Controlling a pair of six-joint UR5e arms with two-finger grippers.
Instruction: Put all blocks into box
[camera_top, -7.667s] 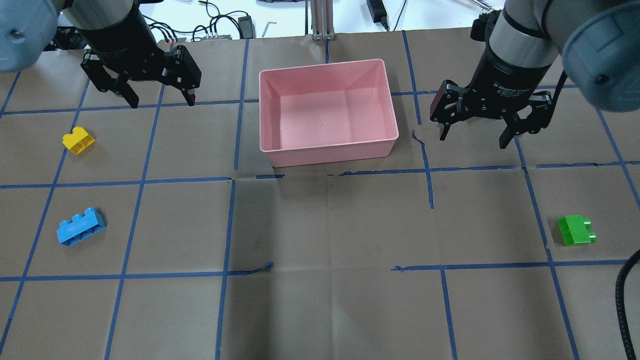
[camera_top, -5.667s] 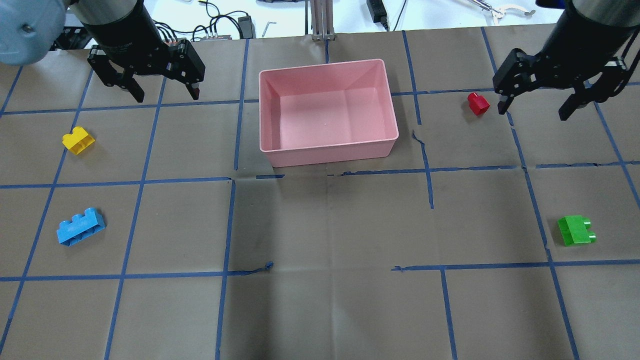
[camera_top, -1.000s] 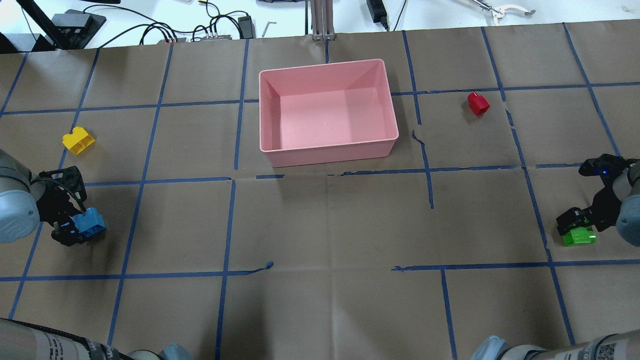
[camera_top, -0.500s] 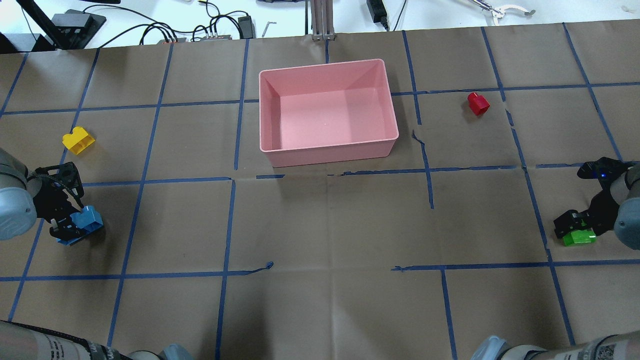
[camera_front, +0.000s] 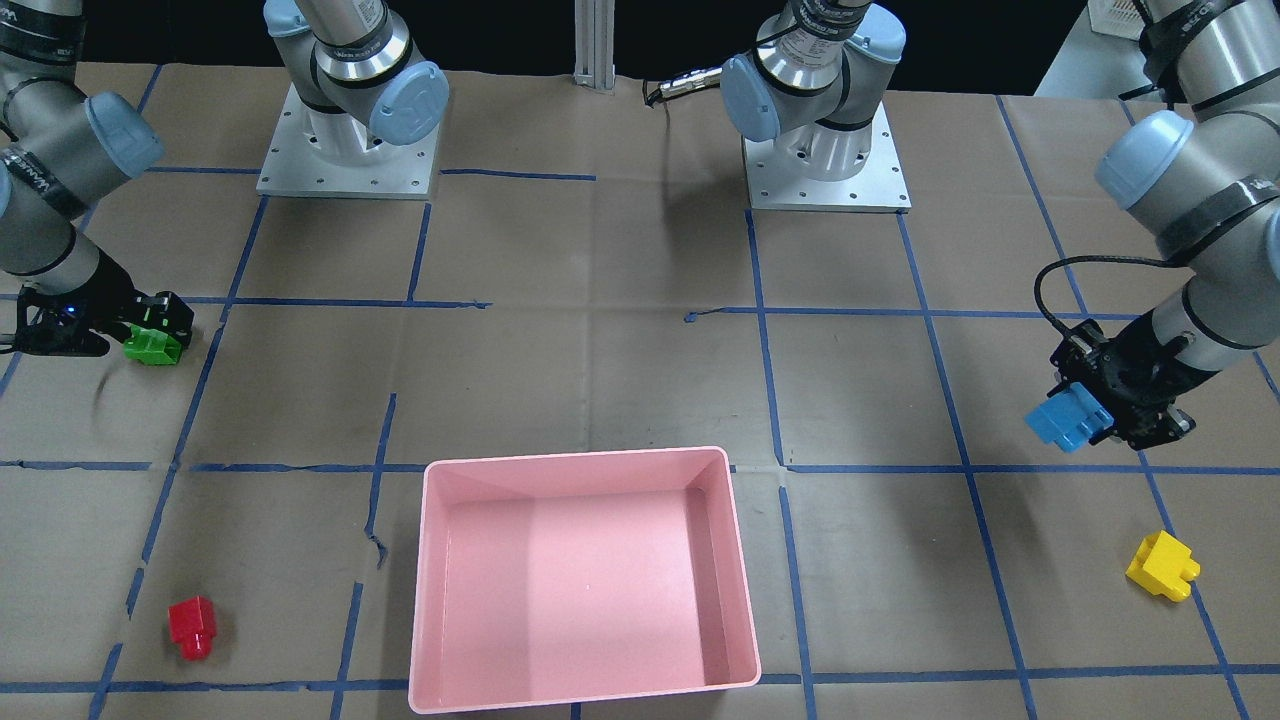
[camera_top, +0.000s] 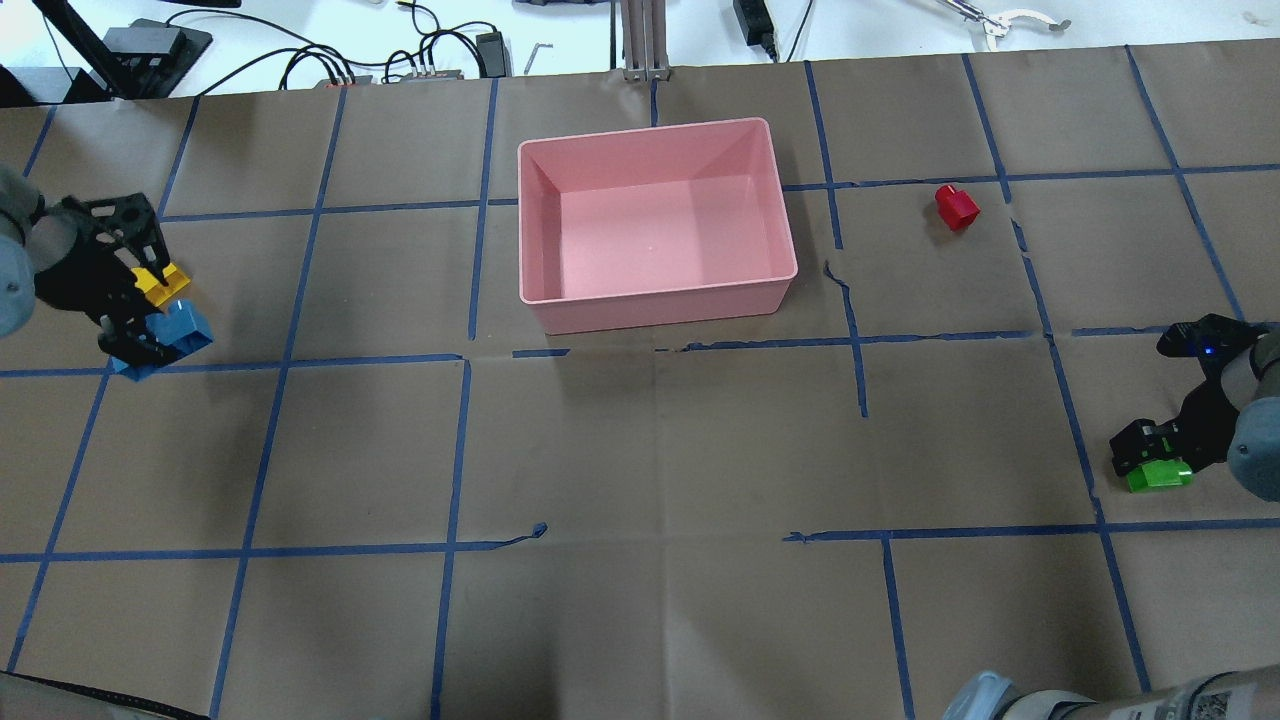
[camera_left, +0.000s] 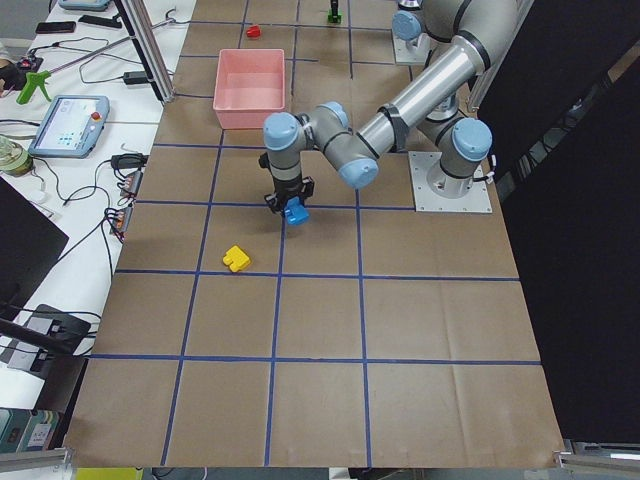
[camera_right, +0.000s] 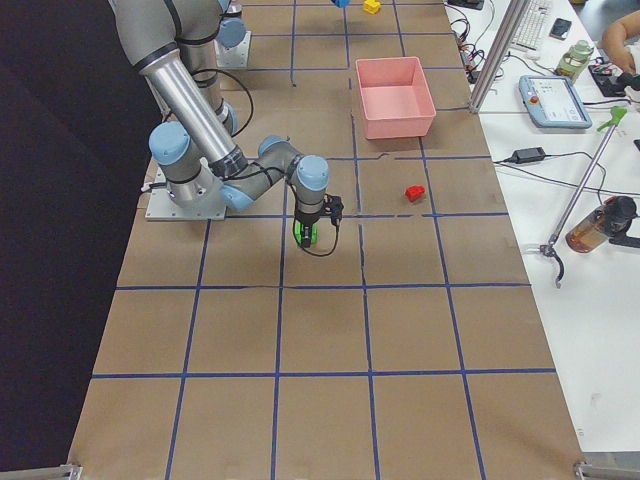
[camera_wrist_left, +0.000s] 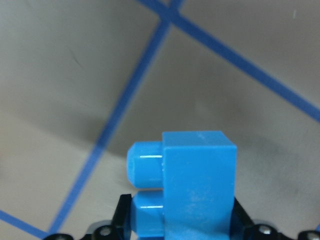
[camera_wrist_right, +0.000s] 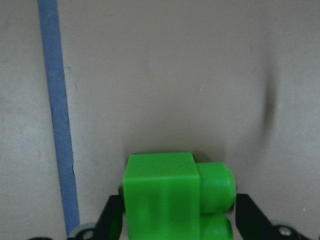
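My left gripper (camera_top: 135, 330) is shut on the light blue block (camera_top: 182, 328) and holds it above the table, close over the yellow block (camera_top: 160, 283), which it partly hides. The front-facing view shows the blue block (camera_front: 1065, 420) in the air and the yellow block (camera_front: 1162, 566) lying free. My right gripper (camera_top: 1150, 458) is closing on the green block (camera_top: 1160, 476) low at the table's right edge; I cannot tell whether it is off the paper. The red block (camera_top: 957, 206) lies right of the pink box (camera_top: 660, 310), which is empty.
The table is covered in brown paper with a blue tape grid. Cables and tools lie beyond its far edge (camera_top: 430, 60). The two arm bases (camera_front: 345, 150) stand on the robot's side of the table.
My left gripper has risen with the blue block and moved toward the far side, to the yellow block. My right gripper has stayed at the green block, barely moving.
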